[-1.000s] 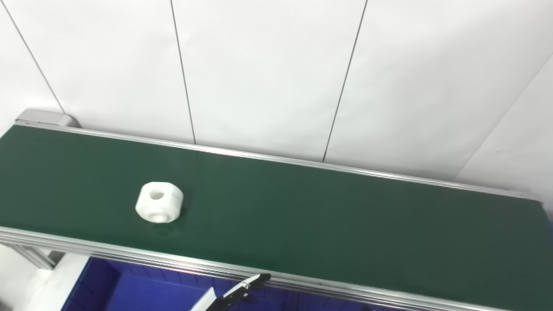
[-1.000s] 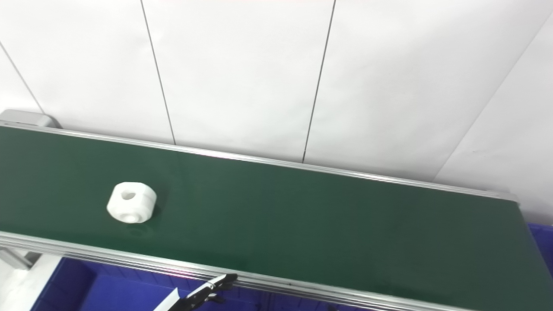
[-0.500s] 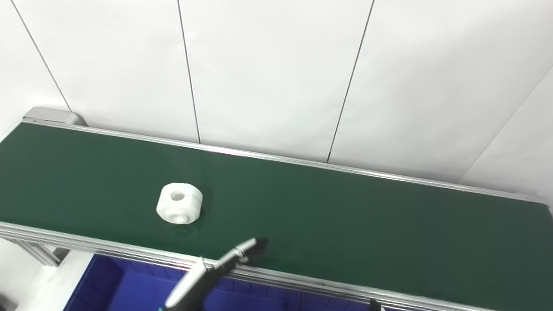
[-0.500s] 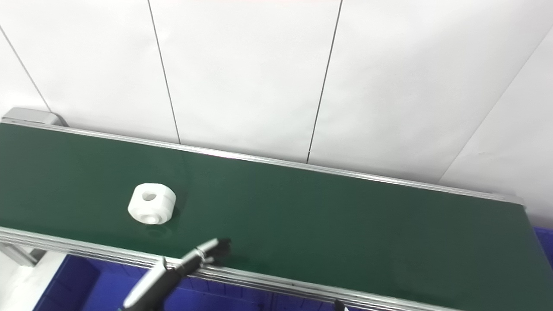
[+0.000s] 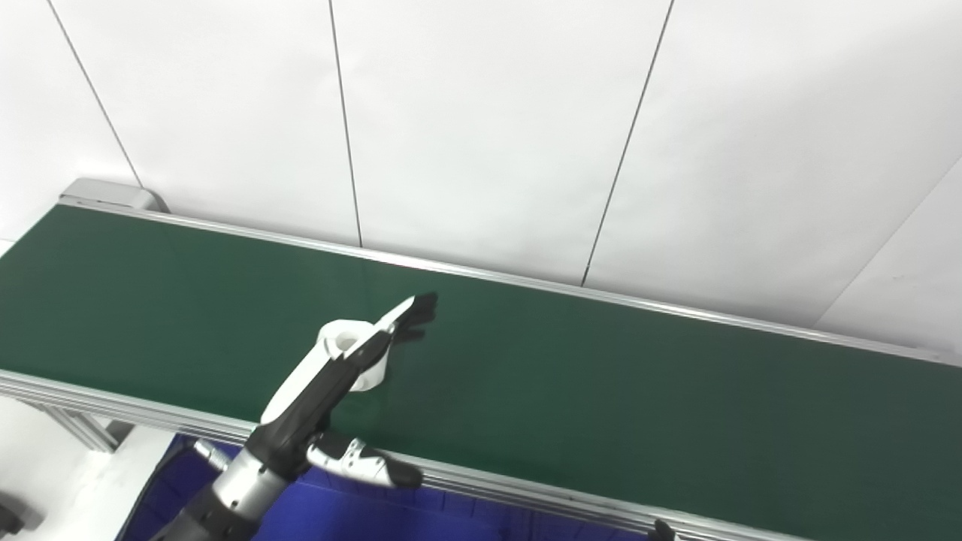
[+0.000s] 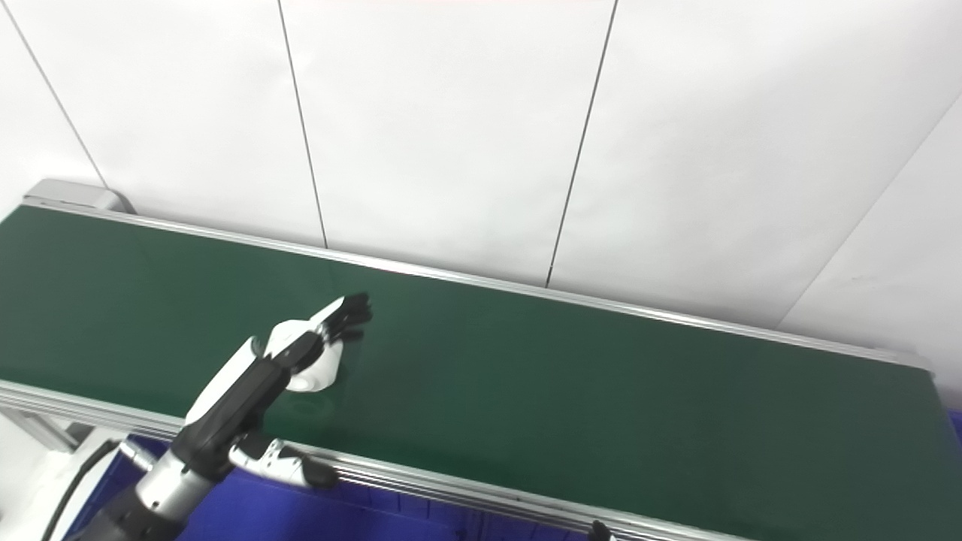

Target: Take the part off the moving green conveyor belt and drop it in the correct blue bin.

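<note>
A white round part with a hole through it lies on the green conveyor belt, left of the middle. My left hand reaches in over the belt's front rail, and its straight fingers stretch over the part's right side, hiding much of it. The thumb stands apart, low over the front rail. The hand is open and holds nothing. I cannot tell whether the fingers touch the part. Only a dark tip of my right hand shows at the bottom edge.
A blue bin lies below the belt's front rail; a blue corner shows at the belt's right end. A white panelled wall stands right behind the belt. A grey end housing caps the belt's far left.
My left hand has risen from below the front rail and reached out over the part. The part has ridden the belt to the right. The camera has shifted a little.
</note>
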Controlling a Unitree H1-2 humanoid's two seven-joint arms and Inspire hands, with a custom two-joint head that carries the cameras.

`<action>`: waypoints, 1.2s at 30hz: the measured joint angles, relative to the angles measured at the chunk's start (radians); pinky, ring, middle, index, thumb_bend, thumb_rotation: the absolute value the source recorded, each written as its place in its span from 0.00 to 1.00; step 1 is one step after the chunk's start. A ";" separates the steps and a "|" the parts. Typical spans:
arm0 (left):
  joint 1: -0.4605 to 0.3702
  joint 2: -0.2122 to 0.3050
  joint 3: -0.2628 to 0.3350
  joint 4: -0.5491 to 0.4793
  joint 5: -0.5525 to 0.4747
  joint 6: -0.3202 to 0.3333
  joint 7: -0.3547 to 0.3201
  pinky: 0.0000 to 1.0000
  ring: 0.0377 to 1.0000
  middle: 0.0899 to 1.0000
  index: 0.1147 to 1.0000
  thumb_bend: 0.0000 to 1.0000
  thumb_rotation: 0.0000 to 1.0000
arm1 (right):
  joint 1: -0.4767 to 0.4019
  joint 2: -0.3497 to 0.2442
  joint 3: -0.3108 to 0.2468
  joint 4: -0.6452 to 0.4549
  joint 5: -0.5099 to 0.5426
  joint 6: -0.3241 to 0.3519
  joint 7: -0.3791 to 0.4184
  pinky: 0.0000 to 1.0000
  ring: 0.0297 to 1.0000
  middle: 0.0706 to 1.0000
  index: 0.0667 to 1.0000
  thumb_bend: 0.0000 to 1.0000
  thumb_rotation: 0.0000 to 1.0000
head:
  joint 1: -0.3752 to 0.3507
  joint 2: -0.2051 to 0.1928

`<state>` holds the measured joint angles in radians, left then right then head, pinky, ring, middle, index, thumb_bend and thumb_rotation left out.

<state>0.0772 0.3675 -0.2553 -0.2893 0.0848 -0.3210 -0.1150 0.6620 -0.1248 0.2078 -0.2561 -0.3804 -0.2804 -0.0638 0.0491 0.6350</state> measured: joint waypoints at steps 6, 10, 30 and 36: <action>-0.075 0.004 0.056 0.083 0.121 0.045 -0.043 0.90 0.98 1.00 1.00 0.72 0.37 | -0.001 0.000 0.000 -0.009 -0.001 0.000 0.007 0.97 0.95 0.96 0.99 0.60 0.45 | -0.008 0.022; -0.147 0.018 0.064 0.197 0.232 0.041 -0.049 0.85 0.95 1.00 1.00 0.75 0.30 | -0.004 0.000 -0.002 -0.011 -0.001 0.000 0.011 0.96 0.94 0.95 0.99 0.61 0.46 | -0.012 0.034; -0.277 0.010 0.004 0.440 0.627 0.070 0.016 0.99 0.97 0.98 0.96 0.82 0.12 | -0.013 0.003 -0.005 -0.011 -0.001 0.000 0.016 0.96 0.95 0.96 0.99 0.59 0.47 | -0.014 0.038; -0.281 -0.032 -0.015 0.522 0.677 0.070 0.098 0.87 0.88 0.89 0.88 0.77 0.04 | -0.010 0.003 -0.005 -0.021 -0.001 0.000 0.018 0.98 0.95 0.96 0.99 0.59 0.47 | -0.012 0.045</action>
<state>-0.2036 0.3352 -0.2703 0.2328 0.7621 -0.2508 -0.0167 0.6521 -0.1217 0.2026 -0.2767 -0.3815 -0.2804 -0.0461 0.0368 0.6796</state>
